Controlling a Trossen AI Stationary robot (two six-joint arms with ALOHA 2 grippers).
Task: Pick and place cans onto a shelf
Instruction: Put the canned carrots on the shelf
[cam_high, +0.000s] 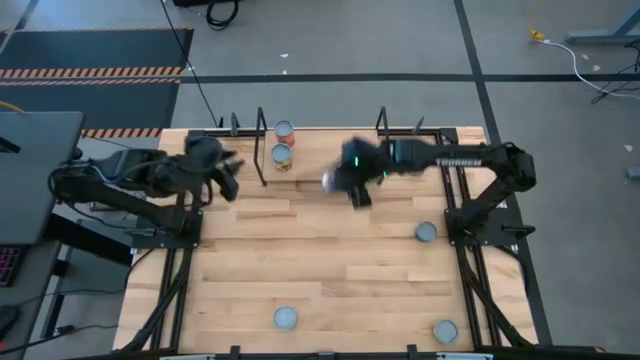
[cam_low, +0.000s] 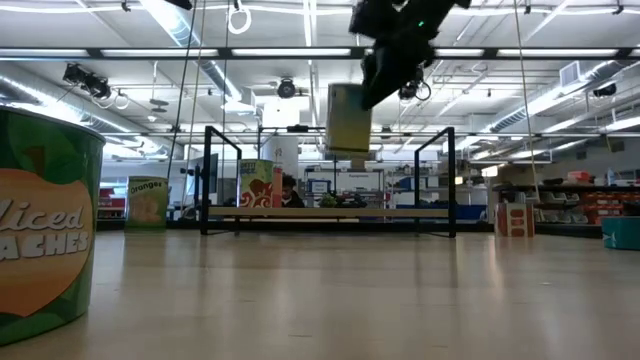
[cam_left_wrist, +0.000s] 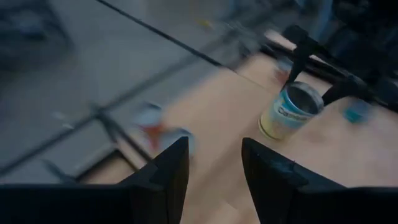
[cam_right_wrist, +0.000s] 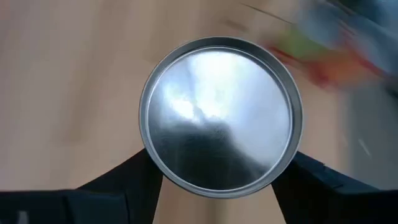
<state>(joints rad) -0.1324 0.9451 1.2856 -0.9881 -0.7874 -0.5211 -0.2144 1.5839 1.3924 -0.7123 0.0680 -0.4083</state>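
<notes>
Nearby, two cans (cam_high: 283, 143) on the shelf (cam_high: 330, 140), beside the lifted can (cam_low: 347, 120).

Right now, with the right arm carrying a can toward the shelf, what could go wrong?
The right gripper holds the carried can high above the shelf, so a slip would likely drop and roll it. Two cans already stand on the shelf's left part; placing too near could topple them. The left gripper is moving near that end, and the arms might crowd each other.

Bright, even ceiling striplights (cam_low: 300, 52); glare on held can's lid (cam_right_wrist: 221, 115); motion blur beyond both pincers, background smeared.
</notes>
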